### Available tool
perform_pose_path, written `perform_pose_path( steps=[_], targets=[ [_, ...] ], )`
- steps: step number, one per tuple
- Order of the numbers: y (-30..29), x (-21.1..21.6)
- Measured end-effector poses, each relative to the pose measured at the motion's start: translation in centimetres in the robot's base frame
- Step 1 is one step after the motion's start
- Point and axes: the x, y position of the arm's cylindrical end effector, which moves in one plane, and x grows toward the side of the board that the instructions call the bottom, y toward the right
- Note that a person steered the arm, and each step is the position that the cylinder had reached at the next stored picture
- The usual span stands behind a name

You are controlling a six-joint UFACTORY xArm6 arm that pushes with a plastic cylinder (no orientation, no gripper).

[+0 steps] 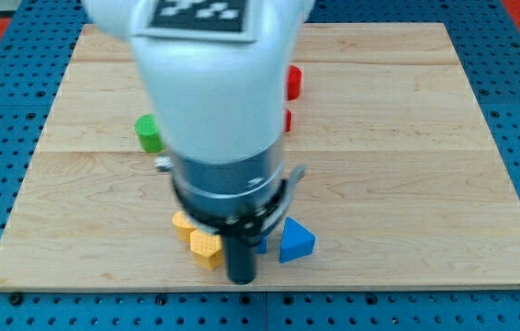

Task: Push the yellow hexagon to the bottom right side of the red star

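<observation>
Green block [149, 133] at the board's left, blue triangle [296, 241] near bottom, wooden board [407, 138]

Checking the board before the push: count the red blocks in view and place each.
2. One red block sits near the view's top, at the arm's right edge; another red piece peeks out just below it. Both are partly hidden, so shapes are unclear, and the arm may hide more.

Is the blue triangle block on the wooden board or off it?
On. The blue triangle sits wholly on the wooden board, near its bottom edge, right of my tip.
</observation>
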Motion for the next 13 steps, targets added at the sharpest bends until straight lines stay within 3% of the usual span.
perform_pose_path(
  steps=[1, 3, 4, 6, 7, 9, 10, 11, 12, 13],
  targets=[
    [0.7, -3.1],
    [-0.9, 1.6],
    [-4.2, -1.5],
    [-5.2, -10.3],
    [-6.4, -7.4],
    [-11.2, -13.2],
    [-4.4, -14.6],
    [-2.9, -14.8],
    [-5.4, -16.2],
    [-1.1, -16.6]
  ],
)
